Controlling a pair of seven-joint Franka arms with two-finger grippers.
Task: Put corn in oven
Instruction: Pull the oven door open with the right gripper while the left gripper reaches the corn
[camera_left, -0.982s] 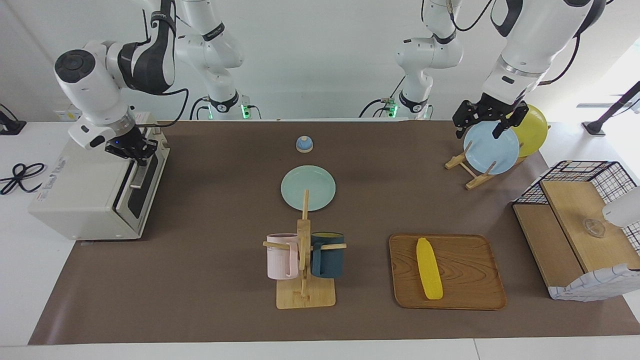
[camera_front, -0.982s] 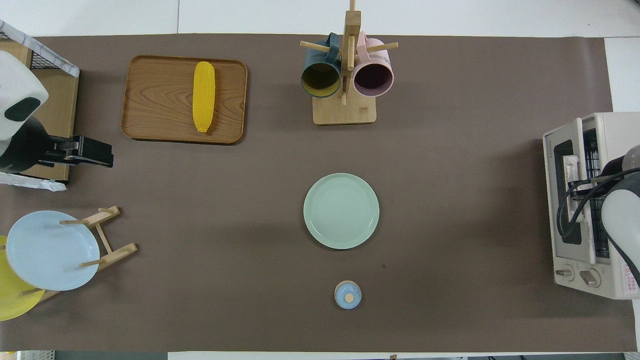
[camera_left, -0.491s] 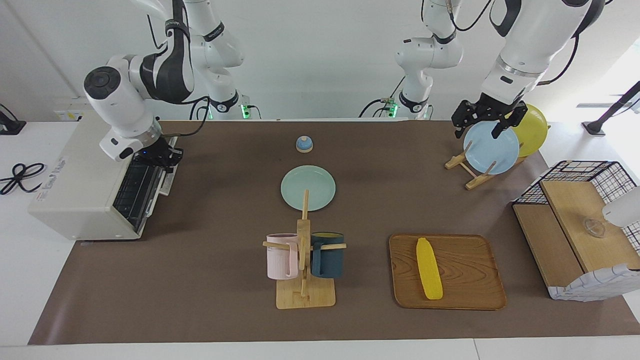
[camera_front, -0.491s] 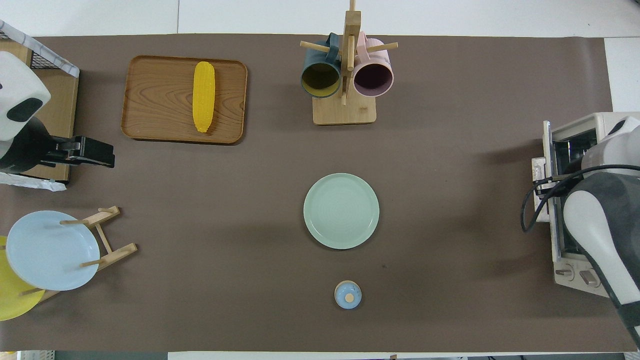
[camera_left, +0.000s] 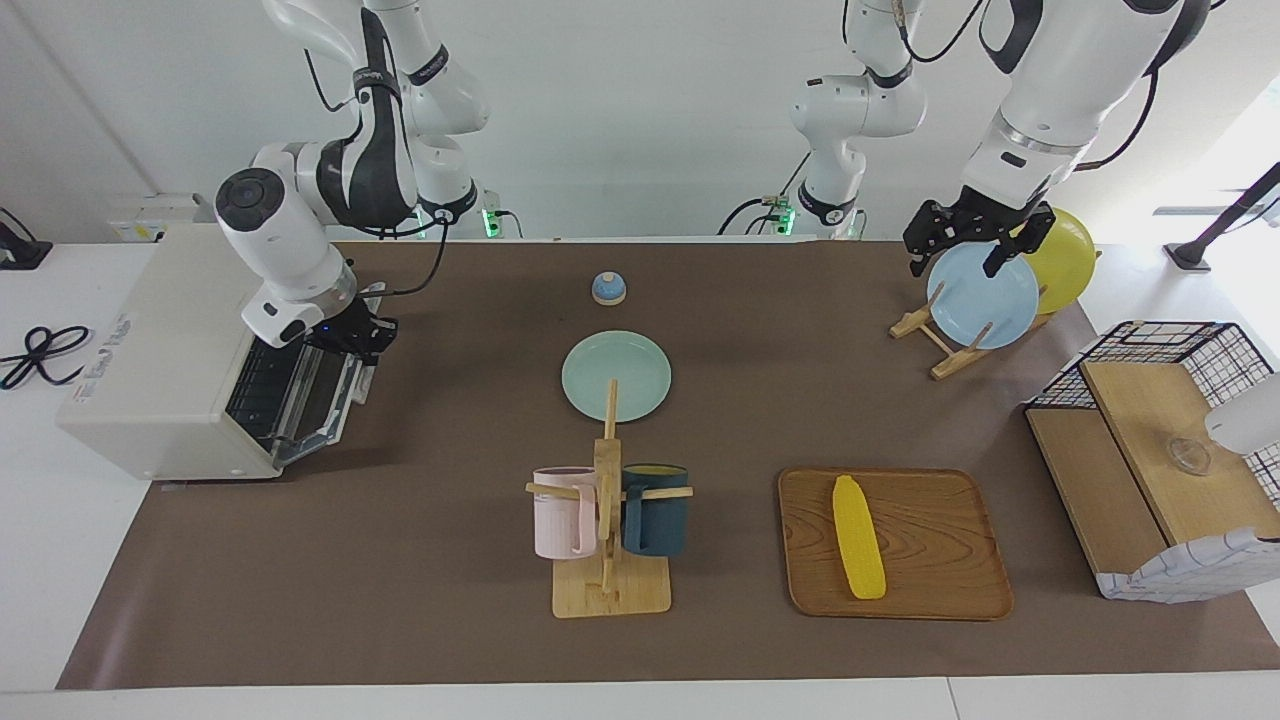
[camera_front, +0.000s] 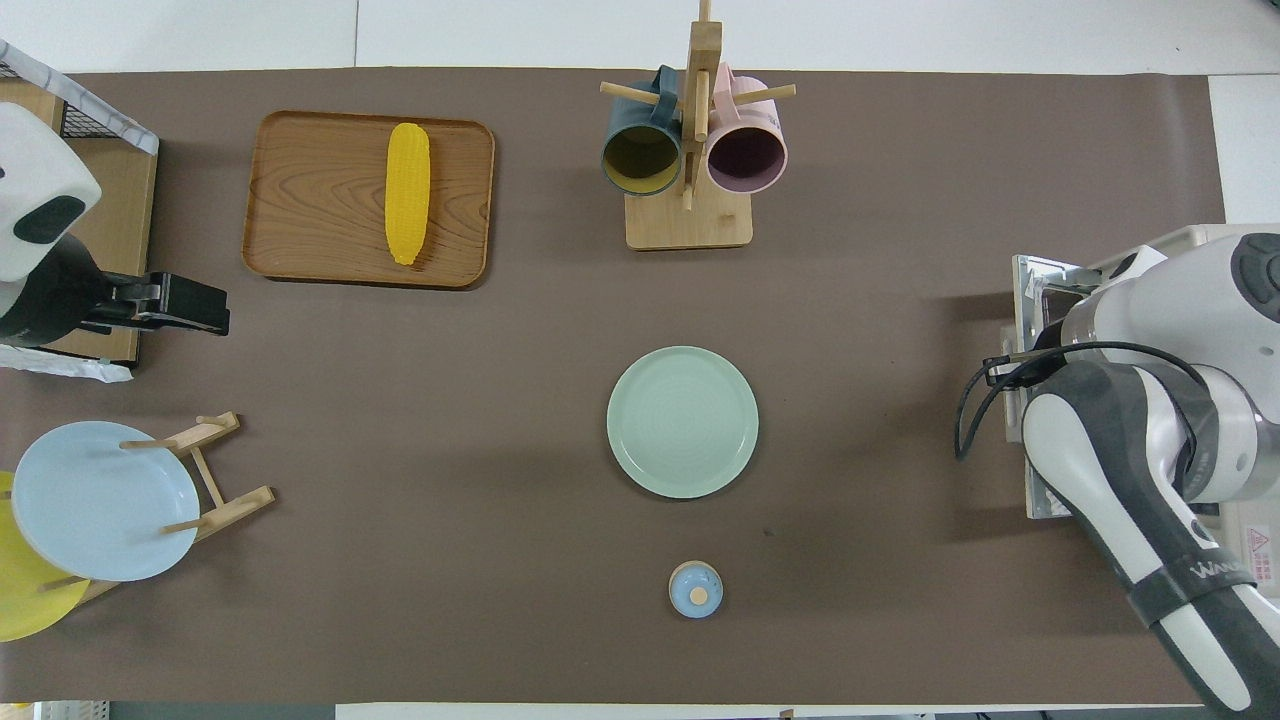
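Observation:
The yellow corn (camera_left: 858, 537) (camera_front: 408, 193) lies flat on a wooden tray (camera_left: 935, 560) (camera_front: 300, 200) toward the left arm's end of the table, farther from the robots than the plate rack. The off-white oven (camera_left: 150, 370) (camera_front: 1185, 240) stands at the right arm's end. Its glass door (camera_left: 325, 400) (camera_front: 1035, 285) hangs open and the wire rack shows inside. My right gripper (camera_left: 358, 335) is shut and empty, pressing against the door; in the overhead view the arm hides it. My left gripper (camera_left: 958, 262) (camera_front: 215, 308) is open and empty, waiting high between the plate rack and the tray.
A green plate (camera_left: 616, 376) (camera_front: 682, 421) lies mid-table, with a small blue knobbed lid (camera_left: 608, 288) nearer the robots. A wooden mug tree (camera_left: 608, 500) holds two mugs. A rack holds a blue plate (camera_left: 982, 296) and a yellow plate (camera_left: 1065, 255). A wire basket (camera_left: 1160, 340) stands beside the tray.
My right gripper has moved out from the oven toward the table's middle, swinging the door down from nearly shut to open. The left arm and the corn have not moved.

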